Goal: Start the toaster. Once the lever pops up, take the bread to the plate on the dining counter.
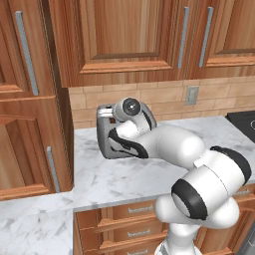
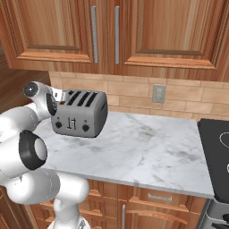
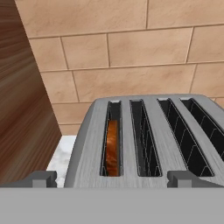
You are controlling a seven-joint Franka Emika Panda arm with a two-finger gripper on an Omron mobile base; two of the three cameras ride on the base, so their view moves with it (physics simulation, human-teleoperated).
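Gripper: my gripper (image 3: 112, 179) hangs just above the front edge of the toaster; I see one grey fingertip (image 3: 41, 178) at each lower corner of the hand view, spread wide with nothing between them.
Toaster: the toaster (image 2: 80, 114) stands on the marble worktop (image 2: 147, 147), beside the tall wooden cabinet (image 1: 30, 99); its knobs and two small levers (image 2: 71, 122) face into the room.
Bread: the bread (image 3: 112, 148) sits down in the leftmost slot, browned edge up — the other three slots are empty.
Step in hand: I judge it to be starting the toaster, or waiting for the pop-up — I cannot tell the lever's position from here.
Doing it well: press the lever that serves the bread's slot straight down, without pushing the toaster backwards.
Far: tiled wall (image 3: 131, 57) with an outlet (image 2: 159, 94).
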